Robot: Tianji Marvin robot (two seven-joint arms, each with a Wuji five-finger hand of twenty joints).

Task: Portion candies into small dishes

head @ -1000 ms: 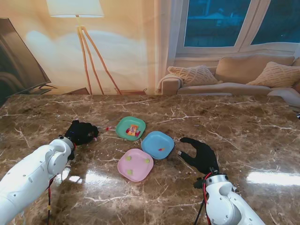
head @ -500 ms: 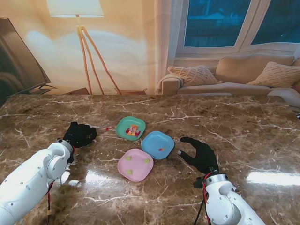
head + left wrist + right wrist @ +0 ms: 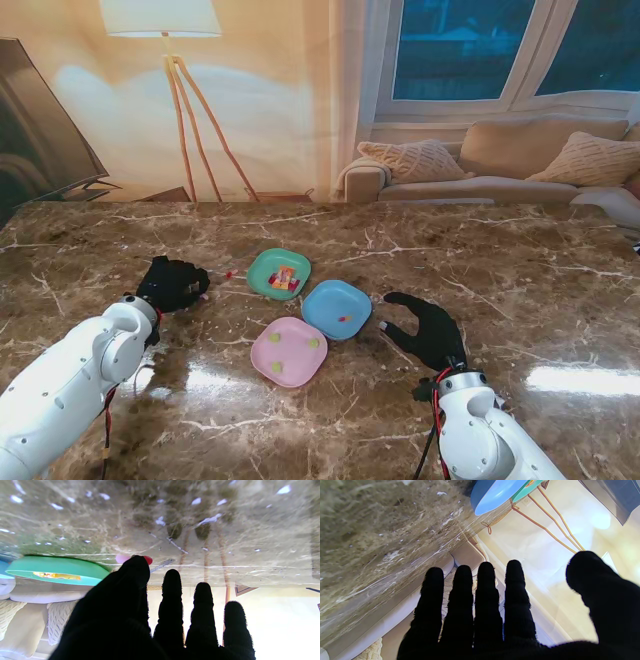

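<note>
Candies sit heaped in the green dish (image 3: 279, 273), farthest from me of the three; blue dish (image 3: 337, 308) just to its right and nearer holds one or two small pieces, pink dish (image 3: 289, 351) nearest me holds about three pale green ones. Left hand (image 3: 173, 283) rests low on the marble table (image 3: 520, 280) left of the green dish, with a small gap between them. Left wrist view shows four fingers straight and apart, thumb (image 3: 136, 570) forward, a pink piece and a red piece (image 3: 148, 559) lying on the table right at the thumb tip; none of it looks pinched, so hand reads as spread and empty, though contact under the thumb cannot be told. Stand view shows a red speck (image 3: 229, 273) between hand and green dish, likely the same stray. Right hand (image 3: 428, 331) is held above the table, fingers splayed, holding nothing, right of the blue dish and clear of it. Judgement: step in hand is picking a loose candy with the left hand. To do it well, bring thumb and index down either side of one piece only, close slowly so it does not skid on the glossy stone, lift straight before crossing any rim. Blue dish looks least filled, so it is the sensible target. Keep the right hand parked to avoid nudging dishes.
</note>
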